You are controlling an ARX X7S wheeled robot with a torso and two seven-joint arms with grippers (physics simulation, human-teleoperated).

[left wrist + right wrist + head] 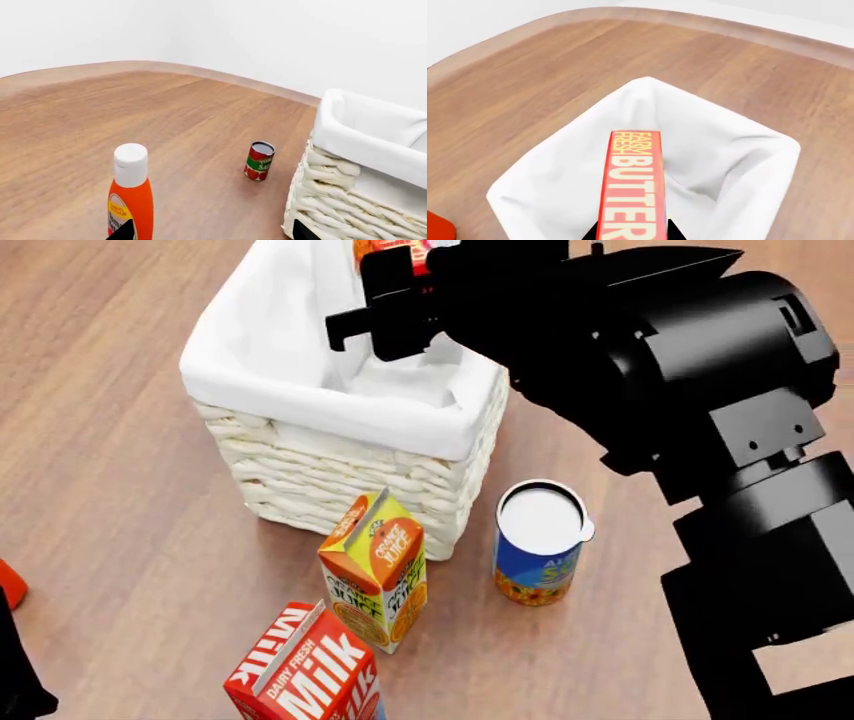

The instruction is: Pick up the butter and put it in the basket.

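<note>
The butter (630, 185), a slim red box with pale "BUTTER" lettering, sits between the jaws of my right gripper (630, 234), which is shut on it. It hangs over the open mouth of the basket (740, 165), inside the line of the white liner's rim. In the head view the woven basket (334, 480) stands in the middle, my black right arm (627, 330) reaches over it, and a bit of the butter (391, 248) shows at the top edge. My left gripper (213, 235) is open and empty, low beside the basket (353, 205).
In front of the basket stand an orange juice carton (376, 570), a red milk carton (300, 675) and a blue can with a white lid (538, 545). An orange bottle with a white cap (131, 195) and a tomato can (259, 160) stand near my left gripper.
</note>
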